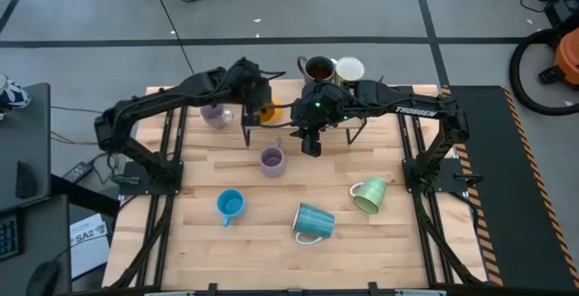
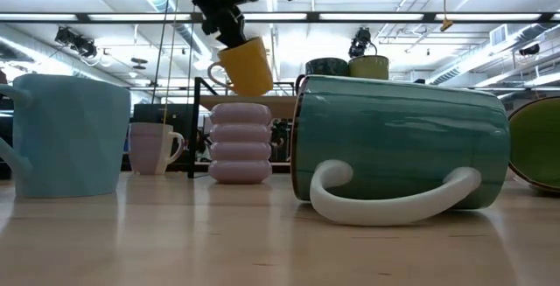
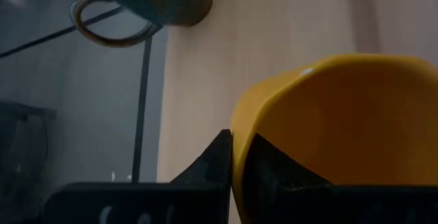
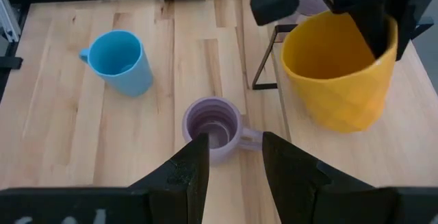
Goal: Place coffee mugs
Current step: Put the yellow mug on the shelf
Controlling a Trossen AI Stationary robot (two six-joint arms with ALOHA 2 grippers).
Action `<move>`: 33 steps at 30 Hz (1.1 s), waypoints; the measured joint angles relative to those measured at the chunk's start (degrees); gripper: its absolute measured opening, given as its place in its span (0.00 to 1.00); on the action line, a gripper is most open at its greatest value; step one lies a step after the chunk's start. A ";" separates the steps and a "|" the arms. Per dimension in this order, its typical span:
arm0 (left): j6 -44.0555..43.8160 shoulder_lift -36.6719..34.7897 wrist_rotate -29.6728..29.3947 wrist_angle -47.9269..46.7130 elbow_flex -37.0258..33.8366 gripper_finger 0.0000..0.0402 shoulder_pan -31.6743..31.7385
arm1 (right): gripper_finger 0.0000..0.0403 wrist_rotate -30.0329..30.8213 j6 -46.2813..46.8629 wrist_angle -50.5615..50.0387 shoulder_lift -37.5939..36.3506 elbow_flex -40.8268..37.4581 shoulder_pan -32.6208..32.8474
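Orange mug (image 2: 244, 66) hangs tilted, mouth upward, rim clamped in the left tool (image 1: 260, 106).

Orange mug (image 1: 265, 112) lifted clear, tilted, at back. Around it: smooth lavender (image 1: 214, 115) upright just left; ribbed lavender (image 1: 272, 161) upright in front; dark brown (image 1: 318, 68) and cream (image 1: 349, 68) upright behind-right; blue (image 1: 230, 205) upright farther front-left; teal (image 1: 314, 222) and pale green (image 1: 369, 195) toppled front-right.
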 joint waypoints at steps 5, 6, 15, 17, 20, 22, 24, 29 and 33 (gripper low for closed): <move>-0.68 0.59 0.10 0.23 0.17 0.08 0.45 | 0.35 0.00 0.02 -0.02 0.02 0.00 0.00; -1.22 0.61 -0.01 0.25 0.17 0.08 0.45 | 0.35 -0.02 0.02 -0.02 0.02 0.00 0.00; -1.37 0.68 -0.06 0.46 0.04 0.09 0.45 | 0.35 -0.02 0.02 -0.04 0.02 0.00 0.00; -1.35 0.74 -0.17 0.85 -0.02 0.10 0.45 | 0.35 -0.02 0.02 -0.07 0.02 0.00 0.00; -1.35 0.94 -0.20 0.99 -0.17 0.14 0.45 | 0.35 -0.02 0.02 -0.07 0.02 -0.01 0.00; -1.31 1.07 -0.17 0.98 -0.27 0.16 0.45 | 0.35 -0.02 0.02 -0.07 0.02 -0.02 0.00; -1.33 1.03 -0.05 1.29 -0.27 0.18 0.43 | 0.35 -0.02 0.02 -0.07 0.02 0.00 0.00; -1.29 0.98 0.11 1.43 -0.27 0.24 0.41 | 0.35 -0.02 0.02 -0.11 0.02 0.00 0.00; -1.30 0.98 -0.01 1.95 -0.27 0.28 0.41 | 0.35 -0.02 0.02 -0.11 0.02 -0.01 0.00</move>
